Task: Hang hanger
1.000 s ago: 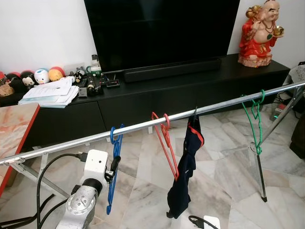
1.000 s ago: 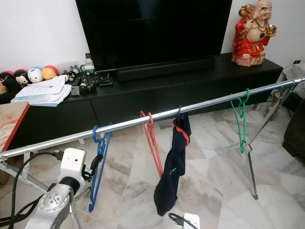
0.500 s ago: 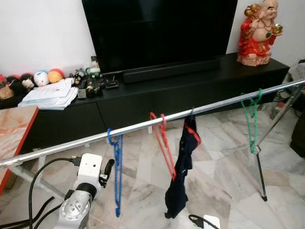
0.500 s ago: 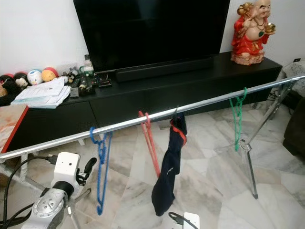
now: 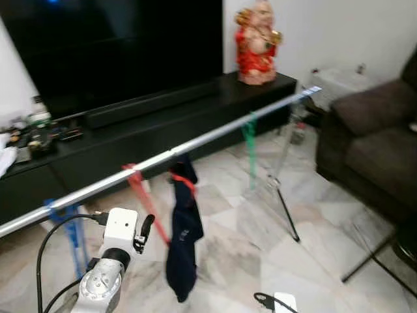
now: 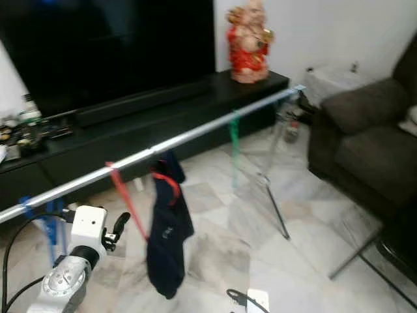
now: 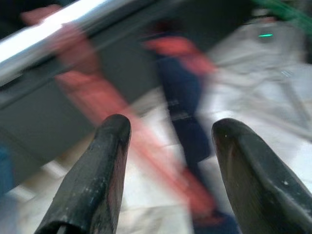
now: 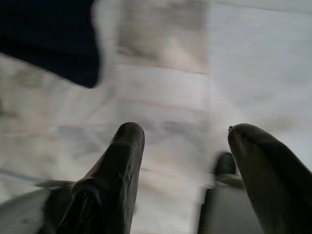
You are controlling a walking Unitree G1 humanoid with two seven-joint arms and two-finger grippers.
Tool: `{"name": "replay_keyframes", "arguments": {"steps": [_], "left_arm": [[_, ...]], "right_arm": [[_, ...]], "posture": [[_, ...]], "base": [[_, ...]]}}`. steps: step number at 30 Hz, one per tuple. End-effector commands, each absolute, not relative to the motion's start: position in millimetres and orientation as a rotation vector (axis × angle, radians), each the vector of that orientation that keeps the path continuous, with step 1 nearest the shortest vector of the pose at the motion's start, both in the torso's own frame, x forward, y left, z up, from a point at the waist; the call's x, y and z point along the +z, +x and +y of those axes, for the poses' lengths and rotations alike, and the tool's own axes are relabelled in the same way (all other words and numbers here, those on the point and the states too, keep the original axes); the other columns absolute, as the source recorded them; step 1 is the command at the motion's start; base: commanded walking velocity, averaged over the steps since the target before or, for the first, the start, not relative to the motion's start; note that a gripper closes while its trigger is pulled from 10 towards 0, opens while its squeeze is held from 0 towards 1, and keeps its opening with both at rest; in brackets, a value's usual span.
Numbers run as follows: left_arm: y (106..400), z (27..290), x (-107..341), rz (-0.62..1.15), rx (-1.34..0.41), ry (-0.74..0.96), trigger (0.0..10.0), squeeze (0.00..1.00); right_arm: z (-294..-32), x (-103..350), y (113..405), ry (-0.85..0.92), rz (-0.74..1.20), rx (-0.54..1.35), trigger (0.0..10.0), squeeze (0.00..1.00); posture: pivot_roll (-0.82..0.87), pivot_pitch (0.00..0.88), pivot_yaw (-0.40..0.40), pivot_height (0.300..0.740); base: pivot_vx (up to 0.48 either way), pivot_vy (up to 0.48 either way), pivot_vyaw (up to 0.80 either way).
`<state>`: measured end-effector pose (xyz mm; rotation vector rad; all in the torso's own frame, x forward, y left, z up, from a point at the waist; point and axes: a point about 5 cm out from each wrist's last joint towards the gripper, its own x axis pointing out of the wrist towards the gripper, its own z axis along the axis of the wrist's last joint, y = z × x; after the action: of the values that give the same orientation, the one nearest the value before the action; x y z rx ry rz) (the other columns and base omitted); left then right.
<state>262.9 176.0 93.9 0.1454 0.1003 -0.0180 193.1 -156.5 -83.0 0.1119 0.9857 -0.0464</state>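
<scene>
Hanging from a long silver rail (image 5: 195, 140) are a blue hanger (image 5: 73, 228) at the near left end, a red hanger (image 5: 144, 202), a dark garment (image 5: 184, 238) with red trim, and a green hanger (image 5: 250, 147) further right. All are blurred. The left gripper (image 7: 168, 170) sits below the rail between the blue and red hangers, its fingers (image 7: 100, 170) spread apart and holding nothing; in its wrist view the red hanger and garment lie beyond the gap. The right gripper (image 8: 187, 165) points at marble floor (image 8: 161, 92), its fingers apart and empty, with the garment's hem at one corner. A black TV cabinet (image 5: 163, 120) runs behind the rail, a red statue (image 5: 257, 42) at its end. A dark sofa (image 5: 371, 137) borders the right side, with open floor between it and the rail's stand (image 5: 283, 195).
</scene>
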Motion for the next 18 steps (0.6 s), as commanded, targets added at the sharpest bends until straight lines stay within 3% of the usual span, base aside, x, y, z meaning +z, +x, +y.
{"name": "replay_keyframes", "arguments": {"steps": [1,10,18], "left_arm": [[263,177,98,0.085,-0.019,0.158,10.0,0.0],[265,174,99,0.077,-0.031,0.152,10.0,0.0],[256,174,66,0.24,-0.151,0.174,10.0,0.0]], "right_arm": [[-156,-83,192,0.108,0.993,-0.046,10.0,0.0],[-156,-83,193,0.108,0.992,-0.047,10.0,0.0],[-156,-83,193,0.114,0.975,-0.057,10.0,0.0]], "posture": [[-0.04,0.0,0.11,0.74],[-0.05,0.003,0.11,0.74],[-0.04,0.0,0.11,0.74]], "base": [[0.0,-0.334,-0.73],[0.0,-0.336,-0.73],[0.0,-0.033,0.0]]}}
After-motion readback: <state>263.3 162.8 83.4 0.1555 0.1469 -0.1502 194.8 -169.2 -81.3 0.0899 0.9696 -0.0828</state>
